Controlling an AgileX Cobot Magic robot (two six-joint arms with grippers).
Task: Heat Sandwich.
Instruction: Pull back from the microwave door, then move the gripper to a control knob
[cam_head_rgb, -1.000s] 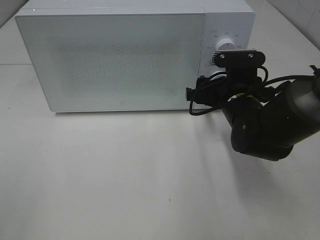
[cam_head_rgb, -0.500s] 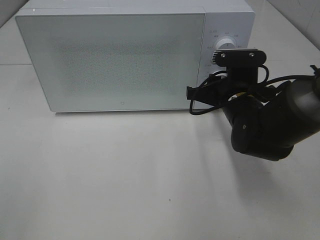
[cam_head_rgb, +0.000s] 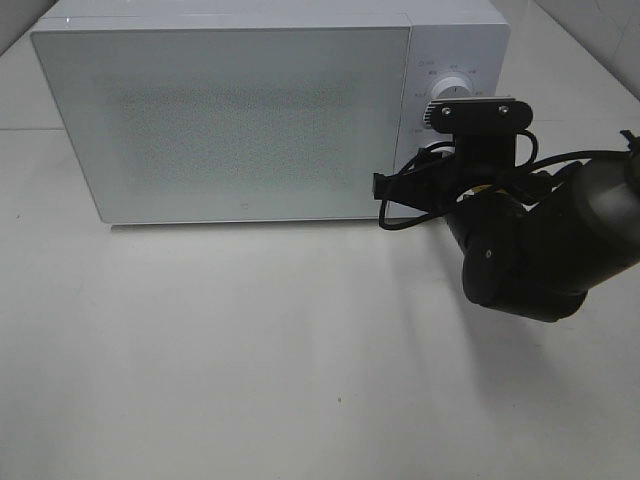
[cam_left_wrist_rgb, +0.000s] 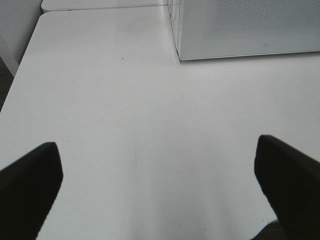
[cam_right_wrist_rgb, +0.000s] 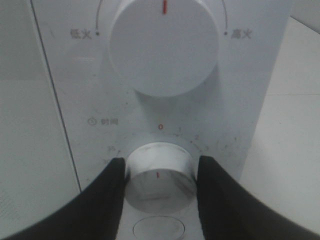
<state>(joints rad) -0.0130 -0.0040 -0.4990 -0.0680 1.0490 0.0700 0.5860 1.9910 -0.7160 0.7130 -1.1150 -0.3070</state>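
at the microwave (cam_head_rgb: 230, 120) panel, my right gripper (cam_right_wrist_rgb: 159, 172) clamps the lower knob (cam_right_wrist_rgb: 160, 189). my left gripper (cam_left_wrist_rgb: 157, 187) hangs spread wide.

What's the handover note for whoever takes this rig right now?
The left pincer is open and empty above the table.
The right pincer is shut on the timer knob of the microwave.
The sandwich is not in view. The door is shut and frosted, so I cannot tell if it is inside.
Done: door shut, knob gripped.
Left: the knob's red mark seems to point at 0, so turn it to set the time.
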